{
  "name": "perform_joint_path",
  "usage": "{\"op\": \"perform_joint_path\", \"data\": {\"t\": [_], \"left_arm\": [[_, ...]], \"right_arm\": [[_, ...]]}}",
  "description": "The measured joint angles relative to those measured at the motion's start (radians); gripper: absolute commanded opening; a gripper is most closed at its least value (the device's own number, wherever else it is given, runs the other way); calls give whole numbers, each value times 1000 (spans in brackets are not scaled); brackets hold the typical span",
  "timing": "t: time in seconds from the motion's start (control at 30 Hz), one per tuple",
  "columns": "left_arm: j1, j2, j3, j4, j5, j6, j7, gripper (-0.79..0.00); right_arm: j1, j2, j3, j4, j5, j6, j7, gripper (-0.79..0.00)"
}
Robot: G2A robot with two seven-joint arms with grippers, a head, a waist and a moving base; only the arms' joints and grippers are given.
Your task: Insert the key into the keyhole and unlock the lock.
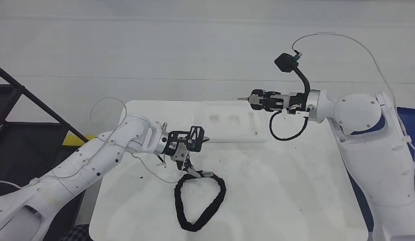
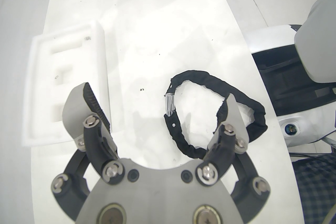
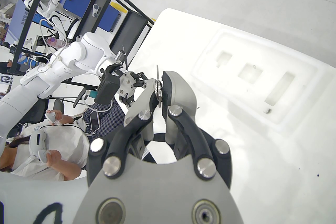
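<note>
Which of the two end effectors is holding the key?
The right end effector, shut on the key; the left end effector hangs open over the black chain lock.

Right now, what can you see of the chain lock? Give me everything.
The chain lock is a chain in a black fabric sleeve, lying flat on the white table as a closed, roughly oval loop. Its two ends meet in a short, shiny silver cylinder. No keyhole can be made out. The open left gripper is above it, at the cylinder end. No finger touches the loop.
</note>
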Motion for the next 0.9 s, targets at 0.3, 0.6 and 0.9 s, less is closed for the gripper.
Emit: {"op": "perform_joint_path", "data": {"t": [0.3, 0.6, 0.9], "left_arm": [[119, 3, -16, 23, 203, 82, 216, 0], [181, -30, 26, 119, 429, 152, 457, 0], [139, -101, 79, 250, 532, 132, 530, 0]], "right_arm": [[0, 0, 0, 0, 0, 0, 0, -785], [0, 0, 0, 0, 0, 0, 0, -785], [0, 0, 0, 0, 0, 0, 0, -785]]}}
